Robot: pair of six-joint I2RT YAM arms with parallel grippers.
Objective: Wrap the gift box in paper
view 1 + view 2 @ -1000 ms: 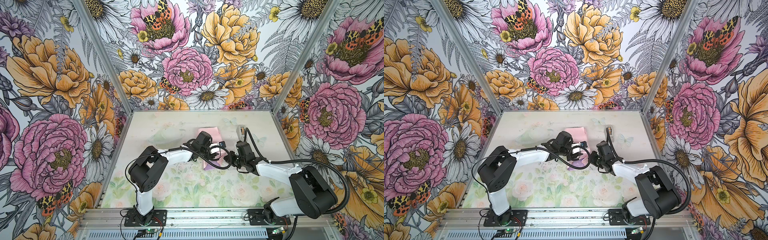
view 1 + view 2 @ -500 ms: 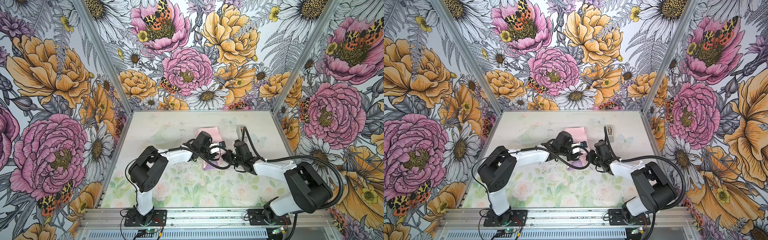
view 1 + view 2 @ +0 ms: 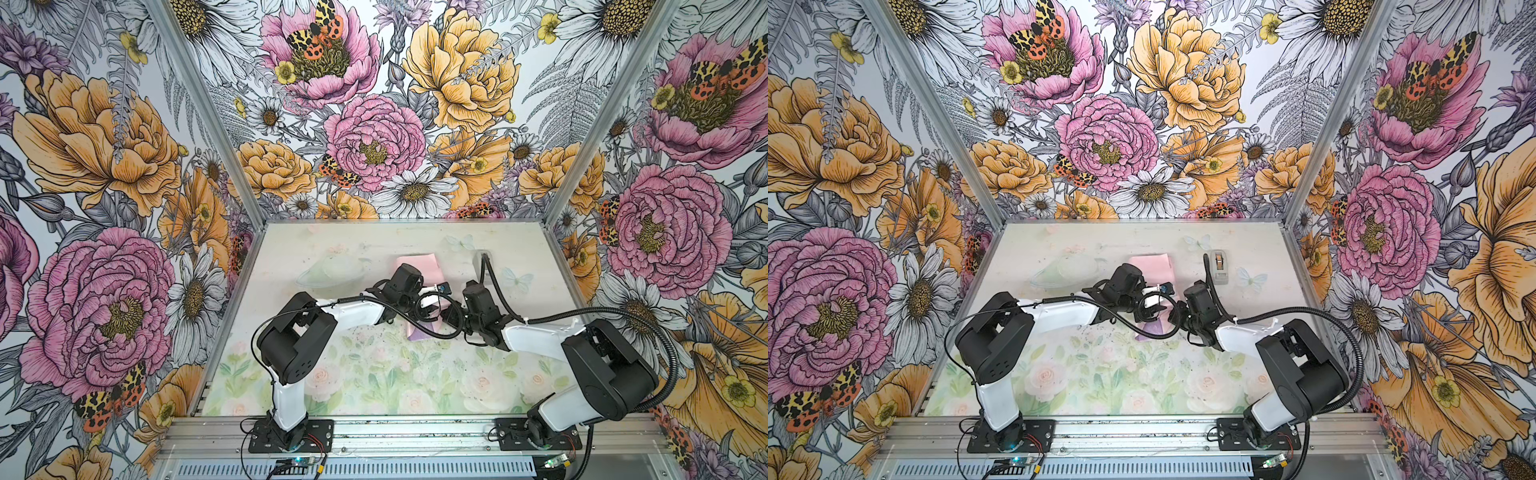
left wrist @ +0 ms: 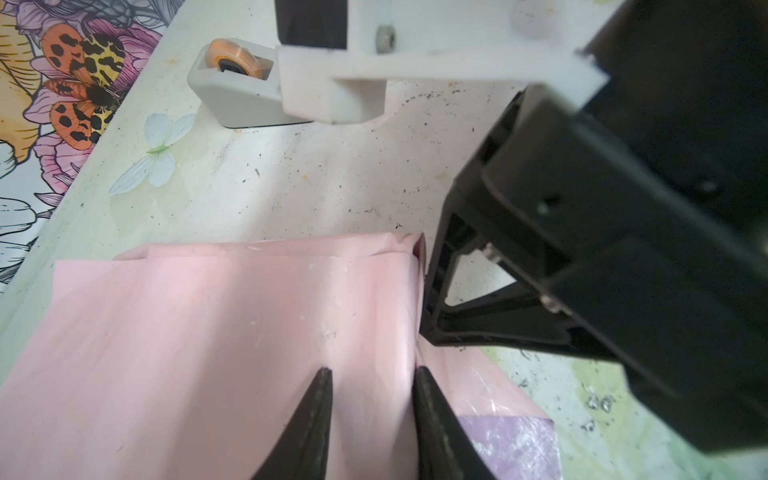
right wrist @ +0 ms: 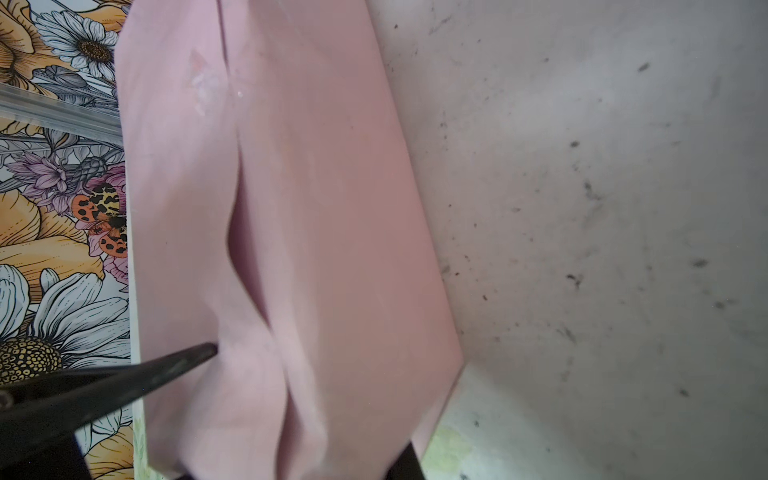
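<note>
Two-armed hold at the middle of the table, seen in both top views. Has the left gripper down on the paper, which is folded into a long bundle with its pale pink face outward. Shows, in the left wrist view, both black fingertips standing part way apart on that pink face, a band of sheet between them; cannot tell whether squeezing it or only resting on it. Has the right gripper just beside, at the bundle's right-hand edge, jaws drawn together on a fold of the paper: in the right wrist view, one dark finger against the outer face, its partner almost wholly hidden behind the sheet. Shows a buckled seam running along the bundle there. Shows a strip of the lilac face at the near end, flat on the table. Hides the gift box in every view; cannot tell where it is. Places the grey tape dispenser farther back and to the right, apart from the paper, an orange-tinted roll seated in it.
</note>
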